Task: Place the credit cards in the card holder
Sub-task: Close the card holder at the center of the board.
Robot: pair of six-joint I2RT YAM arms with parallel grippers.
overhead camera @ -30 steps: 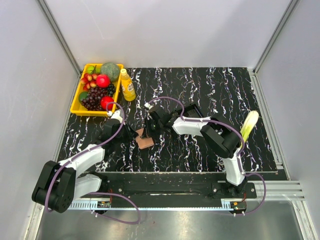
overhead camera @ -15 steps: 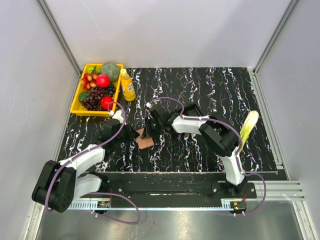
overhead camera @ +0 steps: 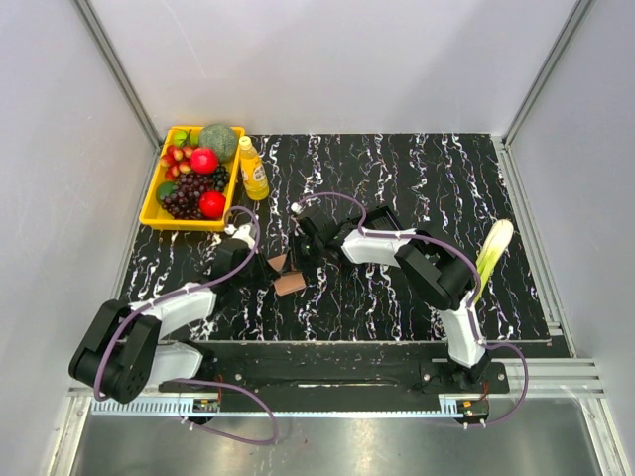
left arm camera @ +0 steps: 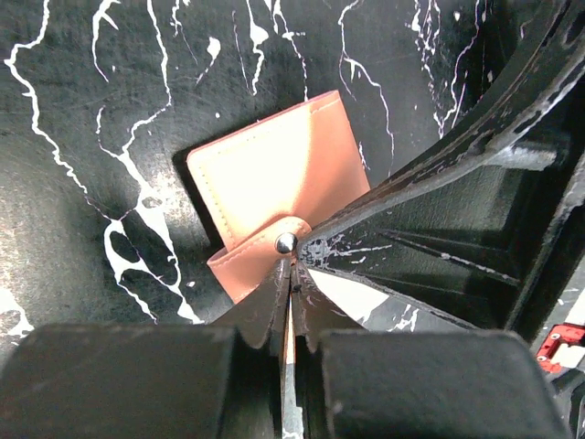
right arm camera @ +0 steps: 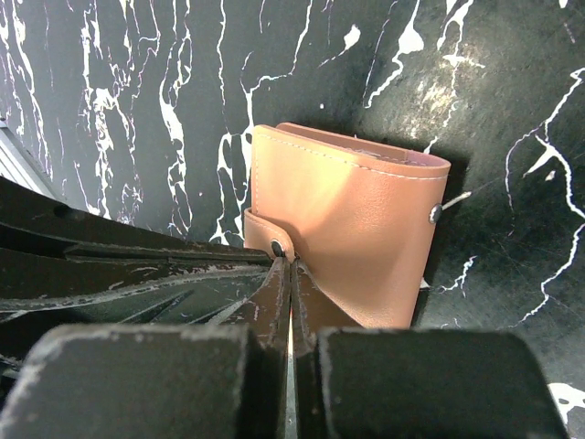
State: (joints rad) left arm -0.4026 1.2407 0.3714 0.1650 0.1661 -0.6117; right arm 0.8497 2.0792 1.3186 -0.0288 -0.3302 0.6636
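The tan-brown card holder lies folded on the black marble tabletop between my two arms. In the left wrist view the card holder has its snap tab right at the tips of my left gripper. That gripper is shut, with a tan sliver of the tab pinched between its jaws. From the other side my right gripper is shut on the same tab of the card holder. The two grippers meet nose to nose. The credit cards are out of view.
A yellow tray of fruit sits at the back left, with a yellow bottle beside it. A black open box lies partly under the right arm. A pale yellow-green vegetable rests near the right edge.
My left gripper has moved in to the card holder's tab and closed on it. The right gripper has stayed shut at the tab, barely moving.
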